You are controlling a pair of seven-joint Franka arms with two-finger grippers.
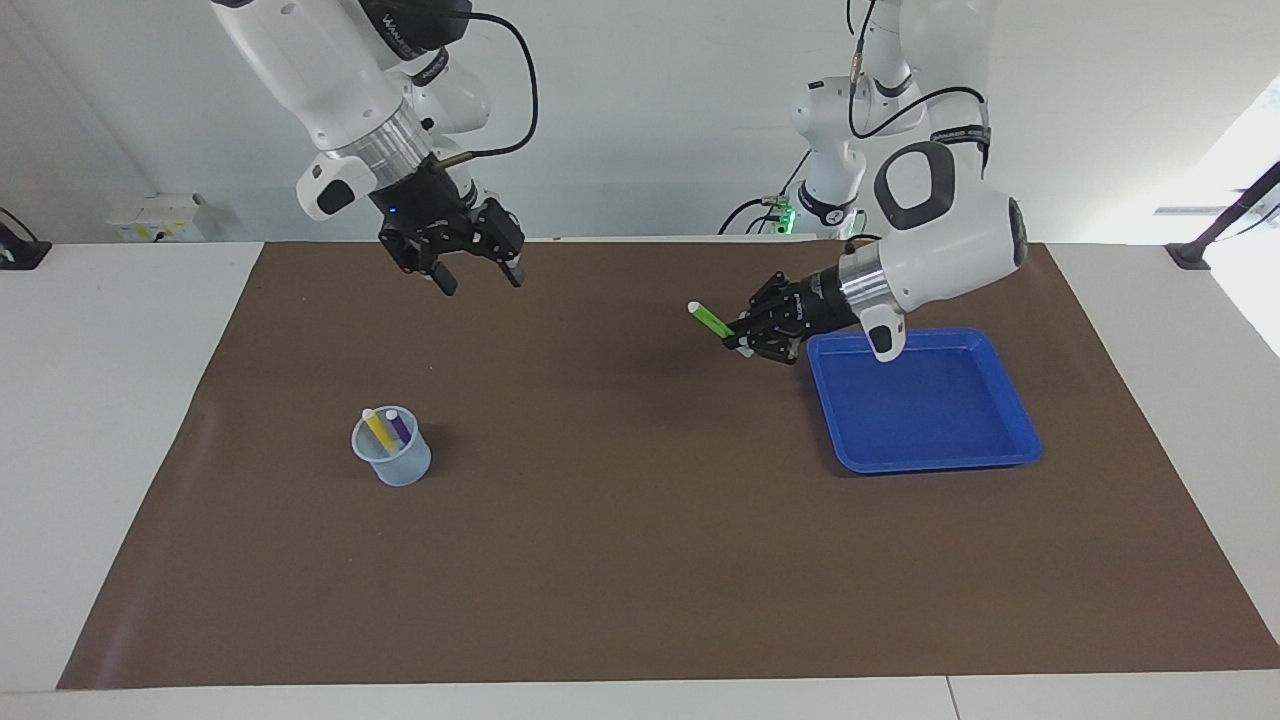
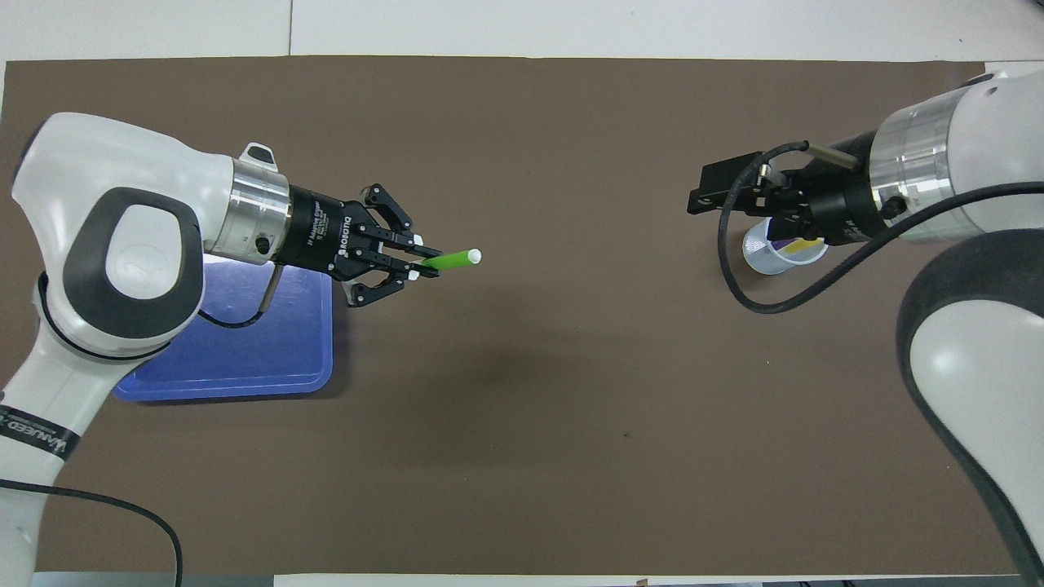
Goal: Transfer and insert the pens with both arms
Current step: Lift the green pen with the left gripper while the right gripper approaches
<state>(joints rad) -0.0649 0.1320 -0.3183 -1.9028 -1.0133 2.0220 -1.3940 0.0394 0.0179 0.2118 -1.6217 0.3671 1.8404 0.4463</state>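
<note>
So the clear cup (image 1: 392, 452) has the yellow pen (image 1: 377, 428) and purple pen (image 1: 398, 424) standing in it, caps up. The blue tray (image 1: 925, 400) has nothing in it. Left hand (image 1: 737, 339) is clamped on the green pen (image 1: 709, 318), up over the brown mat (image 1: 640, 560) beside the tray. Right hand (image 1: 480, 278) hangs wide open over the mat.
</note>
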